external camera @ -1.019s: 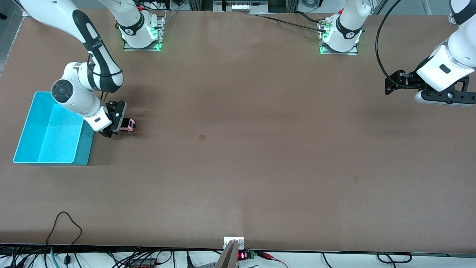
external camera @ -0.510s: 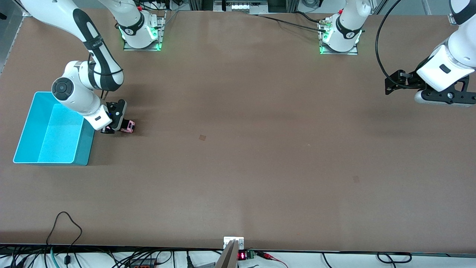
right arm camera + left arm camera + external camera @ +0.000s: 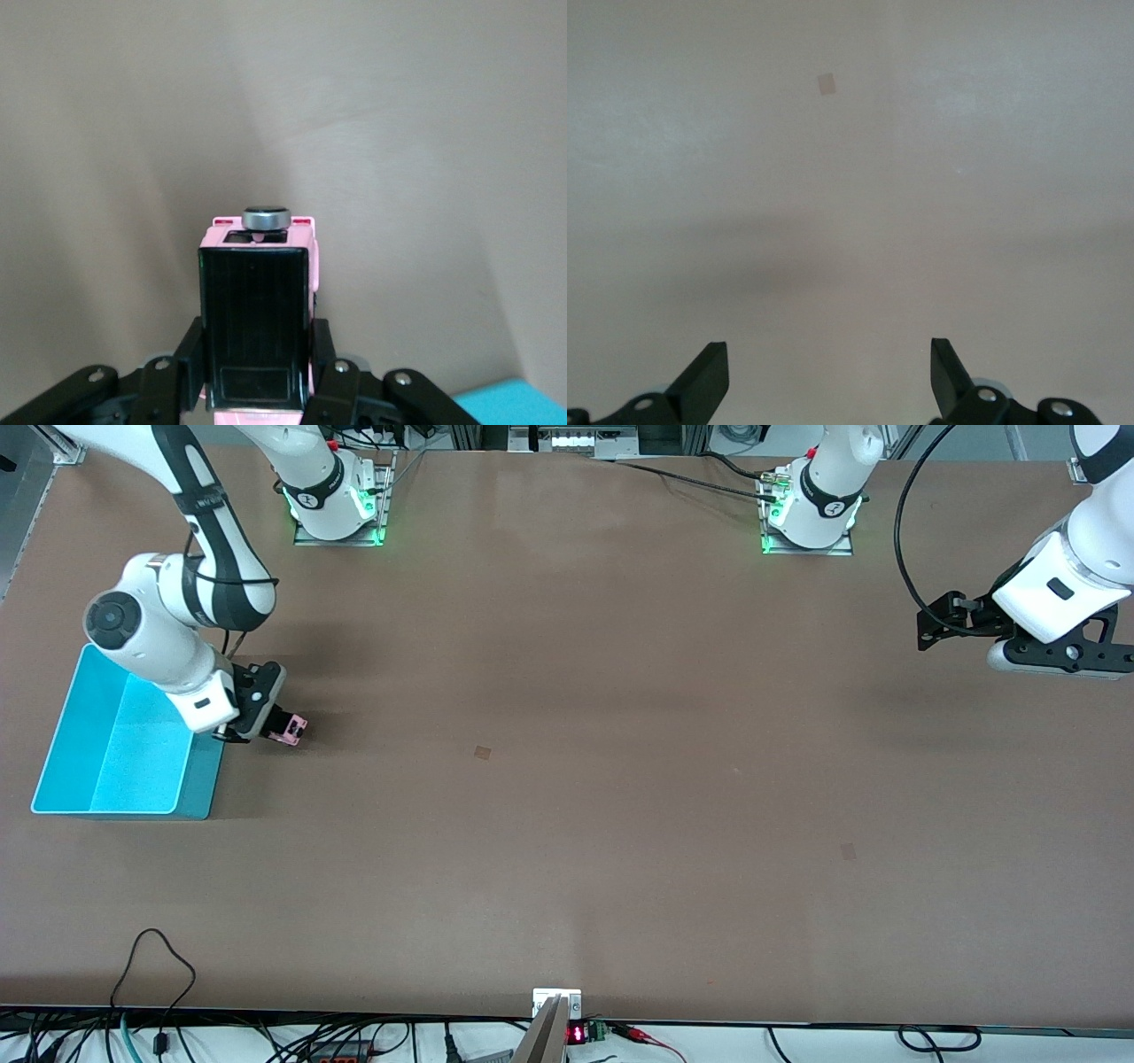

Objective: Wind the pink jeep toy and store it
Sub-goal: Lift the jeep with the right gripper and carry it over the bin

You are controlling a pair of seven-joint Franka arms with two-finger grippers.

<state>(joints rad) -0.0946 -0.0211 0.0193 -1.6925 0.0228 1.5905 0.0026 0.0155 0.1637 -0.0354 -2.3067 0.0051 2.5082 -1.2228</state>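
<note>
Pinched between the fingers of the right hand (image 3: 276, 726) is the pink jeep toy (image 3: 289, 729), gripped by its two long sides. The right hand is seen low over the counter (image 3: 567, 797), just beside the cyan bin (image 3: 120, 766) on the side toward the left arm's end of the counter. The toy's wheels are lifted clear of the counter.

Close to the right hand, as shown in the right wrist view, the toy (image 3: 257, 310) is held between the fingers (image 3: 330, 376), which press against its pink flanks. Its black ribbed roof panel (image 3: 254, 323) faces the wrist camera, and a round grey spare wheel (image 3: 266, 217) is carried at the end that points away from the hand. A corner of the cyan bin (image 3: 509, 403) is visible just beside the hand.

A little farther out from the right hand, the bin's open interior is seen to hold nothing, and part of its rim is hidden by the right arm's white wrist (image 3: 155, 642), which hangs over it.

Well apart from all this, at the other end of the counter, the left hand (image 3: 939, 622) is held in the air over bare counter, where the left arm waits. Its fingers (image 3: 704, 381) are spread wide, with nothing between them. A small pale square mark (image 3: 827, 84) is seen on the counter ahead of the left hand.
</note>
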